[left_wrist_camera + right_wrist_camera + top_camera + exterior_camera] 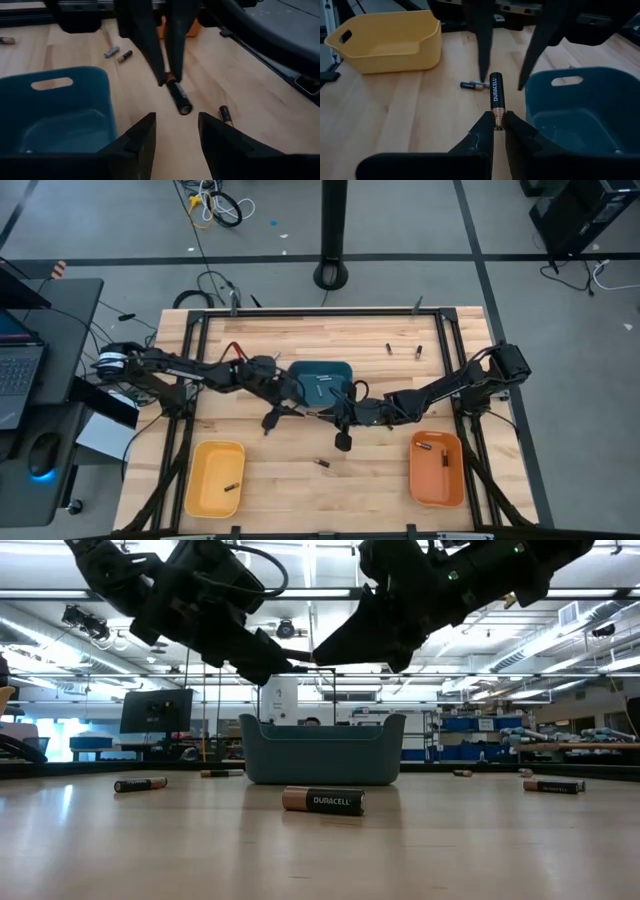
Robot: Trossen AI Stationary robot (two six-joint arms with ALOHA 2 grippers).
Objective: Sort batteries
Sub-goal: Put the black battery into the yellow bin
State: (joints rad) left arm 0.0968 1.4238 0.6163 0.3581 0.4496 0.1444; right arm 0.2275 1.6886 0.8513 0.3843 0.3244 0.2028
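1. Right end effector (pixel 499 126) has its two fingers pinched on the copper end of one battery (pixel 497 100), and the battery sticks straight out in front of it.
2. It hangs in the air over the middle of the table (pixel 330 345), just beside the teal bin (pixel 322 381).
3. Left end effector (pixel 176 131) has its fingers apart with a gap between them, and nothing is in the gap.
4. It points at the held battery, and its fingers stand on both sides of the battery's far end without touching it.
5. In the low view, both end effectors meet tip to tip up above the teal bin.
6. One loose battery (pixel 323 801) lies flat on the table in front of the teal bin.
7. Two more batteries (pixel 403 347) lie near each other by the far edge of the table.
8. A yellow tray (pixel 214 478) sits at the near left of the table with one small battery (pixel 231 486) in it.
9. An orange tray (pixel 437 468) sits at the near right with two batteries (pixel 433 452) in it.
10. The teal bin looks almost bare inside from both wrist views.
11. In the low view, more batteries (pixel 139 783) lie far apart on the table to the left and right of the bin.
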